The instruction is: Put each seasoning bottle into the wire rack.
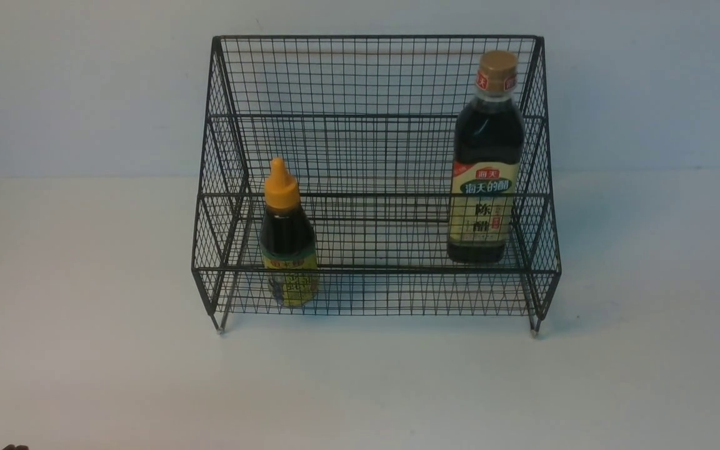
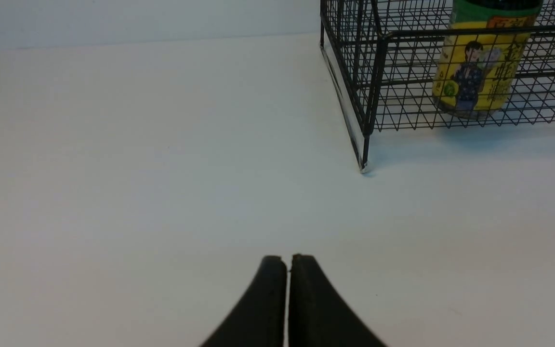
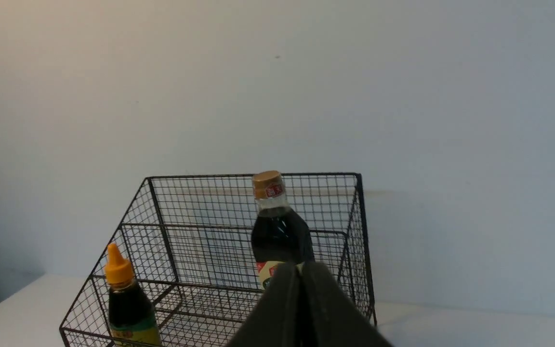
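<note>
The small squeeze bottle with orange pointed cap [image 1: 287, 244] and the tall dark bottle with tan cap [image 1: 486, 162] both stand upright inside the black wire-mesh rack [image 1: 372, 81], caps pointing up, on different tiers at opposite ends. They look rigid, smooth and rather heavy with liquid, so the body below the shoulder seems the best place to hold. The left gripper [image 2: 287, 260] and the right gripper [image 3: 300, 270] have their fingers pressed together, holding nothing.

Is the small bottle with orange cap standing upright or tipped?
Upright: the small bottle stands in the wire rack's lower tier, cap pointing up.

Black wire rack [image 1: 372, 156] with a criss-cross square pattern. Small bottle [image 1: 287, 240]: orange cap, dark inside, yellow and green label. Tall bottle [image 1: 485, 162]: tan cap, dark inside, cream label. White worktop [image 1: 85, 312]. Black hands [image 2: 288, 260].
</note>
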`<state>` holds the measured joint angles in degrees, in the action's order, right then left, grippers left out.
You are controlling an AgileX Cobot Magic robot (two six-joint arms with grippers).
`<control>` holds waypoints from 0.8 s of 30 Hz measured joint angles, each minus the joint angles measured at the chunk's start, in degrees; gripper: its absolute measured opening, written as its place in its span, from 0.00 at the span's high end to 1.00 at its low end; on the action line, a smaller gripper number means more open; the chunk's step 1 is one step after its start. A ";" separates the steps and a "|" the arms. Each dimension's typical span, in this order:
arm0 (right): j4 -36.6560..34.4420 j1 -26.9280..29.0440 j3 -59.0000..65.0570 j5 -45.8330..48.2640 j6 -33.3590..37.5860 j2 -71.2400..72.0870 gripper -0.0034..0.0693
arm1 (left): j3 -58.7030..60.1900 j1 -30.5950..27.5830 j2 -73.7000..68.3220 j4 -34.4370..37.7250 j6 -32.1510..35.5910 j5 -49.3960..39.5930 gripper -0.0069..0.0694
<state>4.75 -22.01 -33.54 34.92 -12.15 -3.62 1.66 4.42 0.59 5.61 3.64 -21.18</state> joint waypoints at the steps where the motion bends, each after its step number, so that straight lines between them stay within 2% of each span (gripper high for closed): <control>1: -2.23 0.00 1.40 -2.56 3.44 0.00 0.97 | 0.00 0.00 0.00 0.00 0.00 0.00 0.92; 5: -6.62 0.00 5.20 -10.02 9.43 0.00 0.97 | 0.00 0.00 0.00 0.00 0.00 0.00 0.92; 10: -6.71 0.66 10.85 -14.86 11.36 0.54 0.97 | 0.00 0.00 0.00 0.00 0.00 0.00 0.92; 13: -6.29 5.30 14.80 -15.81 11.47 1.97 0.97 | 0.00 0.00 0.00 0.00 0.00 0.00 0.92; 14: -6.24 8.76 17.42 -16.04 11.53 2.49 0.97 | 0.00 0.00 0.00 0.00 0.00 0.00 0.92; 15: -6.24 9.25 18.21 -16.03 11.52 2.55 0.97 | 0.00 0.00 0.00 0.00 0.00 0.00 0.92; 18: -4.32 17.19 26.45 -16.09 12.15 3.55 0.97 | 0.00 0.00 0.00 0.00 0.00 0.00 0.92; 21: -3.44 19.95 32.94 -15.82 12.83 4.20 0.97 | 0.00 0.00 0.00 0.00 0.00 0.00 0.92; 24: -3.44 20.29 34.82 -13.75 12.83 4.26 0.97 | 0.00 0.00 0.00 0.00 0.00 -0.05 0.92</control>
<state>1.31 -1.72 1.28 21.17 0.68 0.64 1.66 4.42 0.59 5.61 3.64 -21.23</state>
